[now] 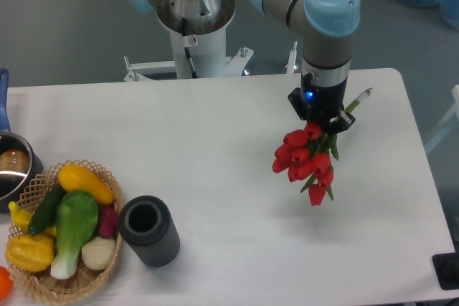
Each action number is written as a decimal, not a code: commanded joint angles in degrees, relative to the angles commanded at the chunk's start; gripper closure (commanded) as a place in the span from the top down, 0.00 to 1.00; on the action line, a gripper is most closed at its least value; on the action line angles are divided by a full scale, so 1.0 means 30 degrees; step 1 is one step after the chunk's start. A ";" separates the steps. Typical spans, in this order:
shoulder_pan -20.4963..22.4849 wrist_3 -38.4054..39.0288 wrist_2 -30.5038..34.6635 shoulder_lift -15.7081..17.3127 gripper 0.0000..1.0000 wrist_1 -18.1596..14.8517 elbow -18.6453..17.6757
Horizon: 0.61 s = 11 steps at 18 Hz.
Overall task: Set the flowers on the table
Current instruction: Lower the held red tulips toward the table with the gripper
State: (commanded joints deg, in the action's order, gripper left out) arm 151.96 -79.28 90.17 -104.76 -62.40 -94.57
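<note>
From my remote seat I read one fixed view. The arm (315, 5) reaches in from the top and points its wrist down over the right half of the table (215, 127). The gripper (320, 121) sits just under the wrist's blue light, clenched on the flowers (307, 159), grasping them around the stems near the base of the blooms. The red heads hang below and to the left of the fingers, in a loose cluster, with green leaves showing among them and one bloom dangling lowest. A pale green stem end sticks out up and to the right past the gripper. A soft shadow lies on the white top below the bunch; the lowest bloom hangs above the surface without touching it. Well apart, at the lower left, a dark cylinder (148, 230) stands upright with its open mouth up, just beside a wicker basket (68, 277) holding plastic vegetables: yellow, green and white pieces are plain to see. At the far left edge a metal pot (13, 166) with a blue handle is partly cut off. The robot's white pedestal (193, 41) stands behind the table's far edge.
</note>
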 joint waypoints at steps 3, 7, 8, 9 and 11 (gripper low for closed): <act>0.0117 -0.0059 0.0177 -0.0500 0.00 -0.0029 0.0323; 0.0176 0.0029 0.0118 -0.0998 0.00 0.0000 0.0762; 0.0176 0.0029 0.0060 -0.1115 0.00 0.0030 0.0763; 0.0176 0.0058 0.0059 -0.1232 0.00 0.0088 0.0792; 0.0117 0.0058 0.0089 -0.1438 0.00 0.0088 0.0763</act>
State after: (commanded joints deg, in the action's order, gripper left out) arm 152.32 -79.10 90.44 -109.07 -62.14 -92.28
